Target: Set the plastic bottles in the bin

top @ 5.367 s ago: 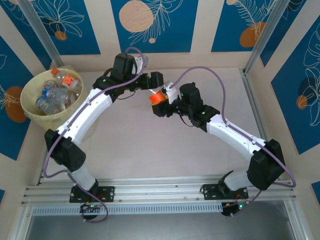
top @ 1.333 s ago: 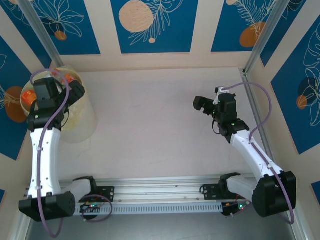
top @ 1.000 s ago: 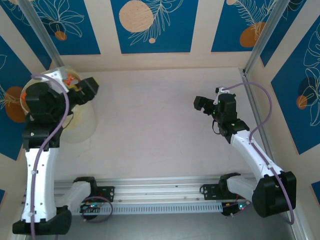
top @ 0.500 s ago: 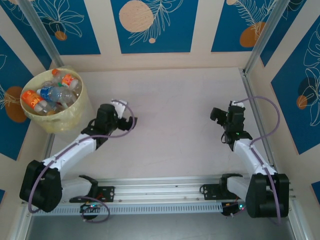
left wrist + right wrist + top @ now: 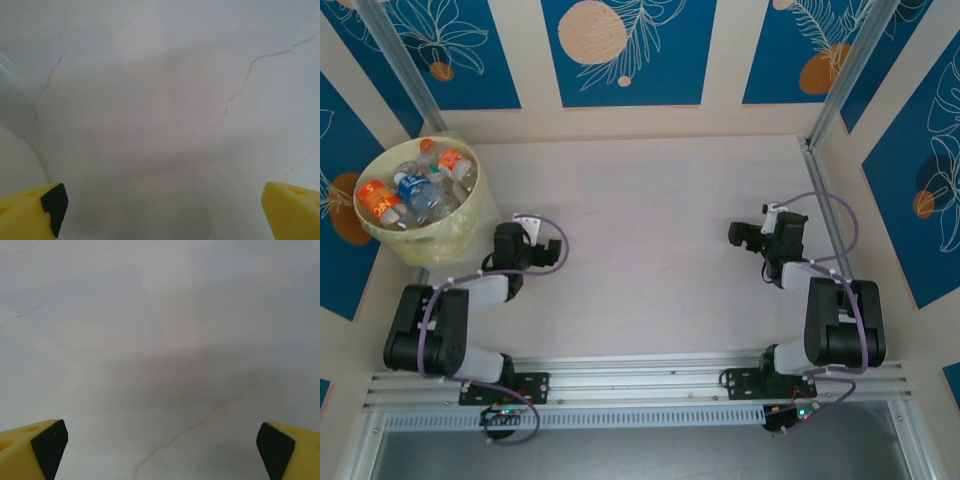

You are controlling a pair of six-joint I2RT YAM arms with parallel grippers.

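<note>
Bin: the bin (image 5: 432, 246) stands upright in the far left corner of the table, close to the left wall.
Plastic bottles: the plastic bottles (image 5: 416, 188) lie heaped inside the bin. One with an orange label (image 5: 377, 199) is at the left side, one with a blue label is in the middle, and one with a red-orange label (image 5: 453, 161) is at the far side.
Left arm: it is folded low, near its base, and its wrist is just beside the bin wall.
Left gripper: the left gripper (image 5: 552, 252) is low over the table, to the right of the bin and apart from it. Its fingers are spread wide and hold nothing. In the left wrist view the yellow pads (image 5: 30, 214) sit in the two bottom corners, with bare surface between them.
Table: the table (image 5: 650, 200) is pale, with thin brownish veins.
Right gripper: the right gripper (image 5: 738, 235) is at the right side of the table, well apart from the bin. Its fingers are spread wide too, and they are empty. In the right wrist view the pads (image 5: 292, 450) are far from each other, over bare table.
Right arm: it is folded low, close to the right wall.
</note>
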